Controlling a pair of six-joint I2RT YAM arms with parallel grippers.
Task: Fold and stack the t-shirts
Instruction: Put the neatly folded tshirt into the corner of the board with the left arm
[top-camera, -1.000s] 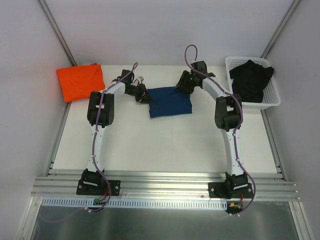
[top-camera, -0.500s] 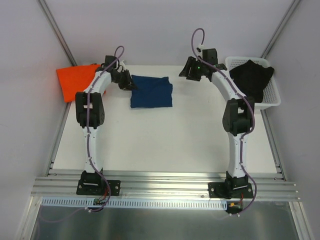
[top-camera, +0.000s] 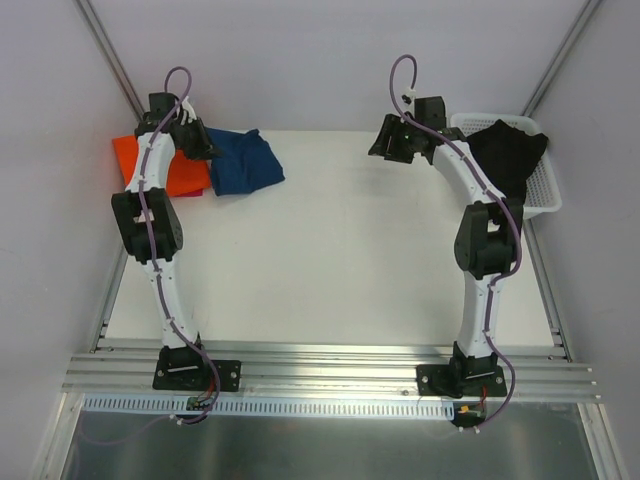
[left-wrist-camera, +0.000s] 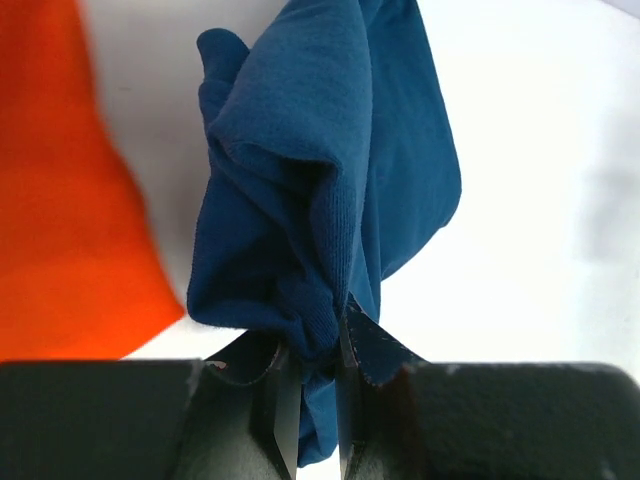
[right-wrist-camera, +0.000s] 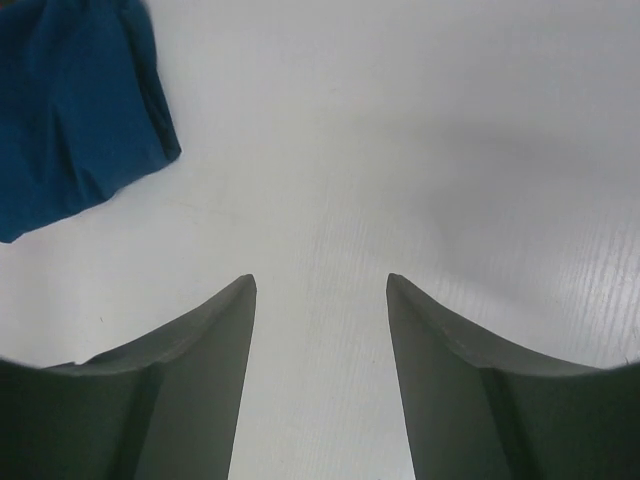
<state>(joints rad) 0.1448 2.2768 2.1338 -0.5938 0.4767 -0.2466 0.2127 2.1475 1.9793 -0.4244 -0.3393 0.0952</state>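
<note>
1. Container. 1 white slotted basket (top-camera: 545, 203) stands at the far right corner of the table (top-camera: 350, 260). It holds 1 black garment (top-camera: 505, 160), heaped loosely, which rises above the rim and covers most of the basket's inside.

2. Left gripper (left-wrist-camera: 310, 365). The fingers are pressed together on a fold of the navy t-shirt (left-wrist-camera: 330, 180). In the left wrist view, the cloth is pinched between the 2 fingertips and bunches outward from them. In the top view, this gripper sits at the far left of the table, over the boundary between the 2 shirts.

3. Navy t-shirt. It hangs from the left gripper over the far left of the table, just right of the orange t-shirt (top-camera: 130, 158). Its left edge meets the orange shirt's right edge. Whether it rests on top there cannot be told.

4. Orange t-shirt. It lies folded flat in the far left corner, partly covered by the left arm.

5. Right gripper (right-wrist-camera: 320, 285). The fingers are spread apart and hold nothing, with bare table between them. It is at the far side, left of the basket and well apart from both shirts.
</note>
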